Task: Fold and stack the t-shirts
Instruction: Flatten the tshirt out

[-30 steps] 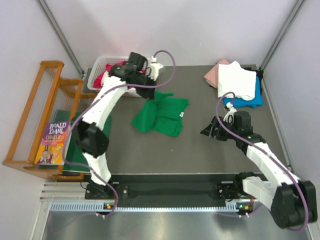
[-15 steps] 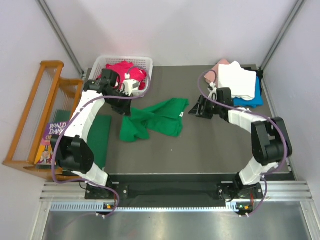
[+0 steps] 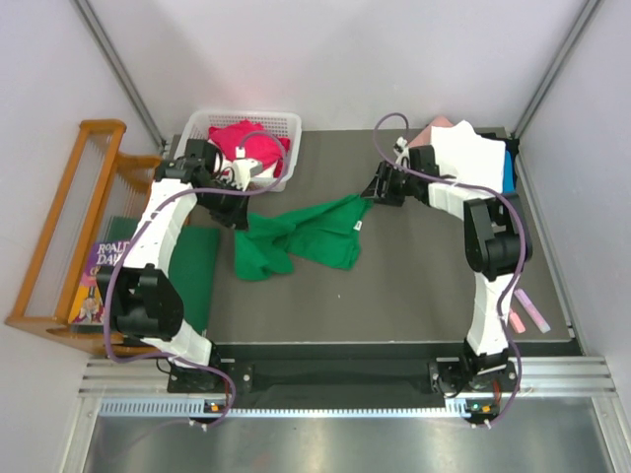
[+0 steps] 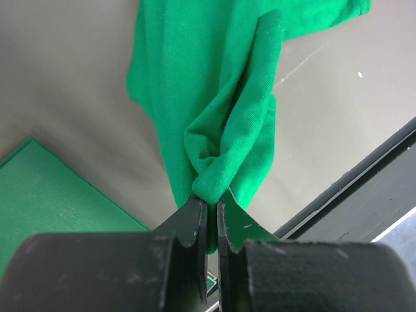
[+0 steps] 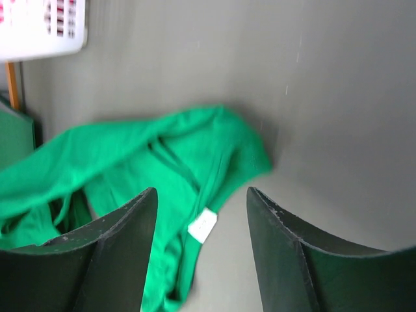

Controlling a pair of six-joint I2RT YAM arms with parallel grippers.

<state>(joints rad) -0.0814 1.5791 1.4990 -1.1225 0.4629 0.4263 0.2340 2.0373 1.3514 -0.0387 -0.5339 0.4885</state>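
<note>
The bright green t-shirt point(image 3: 314, 235) lies crumpled mid-table, with its white neck label point(image 3: 358, 226) showing. My left gripper point(image 3: 237, 211) is shut on a bunched fold at its left end; the left wrist view shows the cloth point(image 4: 224, 104) pinched between the jaws point(image 4: 211, 203). My right gripper point(image 3: 379, 188) is open and empty, just above the shirt's far right corner. In the right wrist view the shirt point(image 5: 156, 156) and label point(image 5: 203, 225) lie between the fingers point(image 5: 201, 193). A red/magenta tee point(image 3: 251, 144) fills the white basket point(image 3: 290, 123). Pink point(image 3: 422, 144), white point(image 3: 471, 158) and blue point(image 3: 509, 175) tees are stacked far right.
A darker green mat point(image 3: 197, 264) lies at the table's left edge, also in the left wrist view point(image 4: 52, 195). A wooden rack point(image 3: 74, 197) with a book point(image 3: 103, 283) stands left of the table. Small pink objects point(image 3: 527, 311) lie near the right edge.
My left gripper has dragged the shirt's left end away from the basket towards the left. My right arm has swung from the near right up to the shirt's far right corner.
</note>
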